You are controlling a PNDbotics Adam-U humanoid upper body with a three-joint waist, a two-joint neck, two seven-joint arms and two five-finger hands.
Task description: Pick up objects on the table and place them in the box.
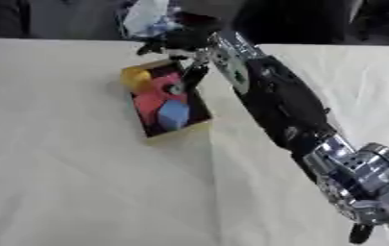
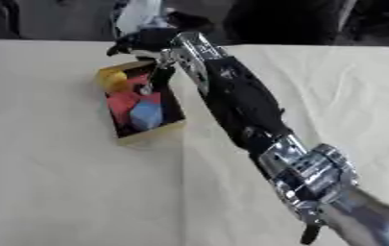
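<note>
Reaching over the far end of the box (image 1: 180, 132) on the cream surface (image 1: 63, 182), right hand (image 1: 176, 41) with fingers (image 1: 194, 77) pointing mostly sideways, seemingly holding nothing. Inside: yellow (image 1: 135, 77), red (image 1: 151, 101), blue (image 1: 173, 115) pieces. No legible writing.

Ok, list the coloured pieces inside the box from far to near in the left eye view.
Yellow piece → red piece → blue block, all inside the cardboard box. The right hand hangs over the box's far end.
</note>
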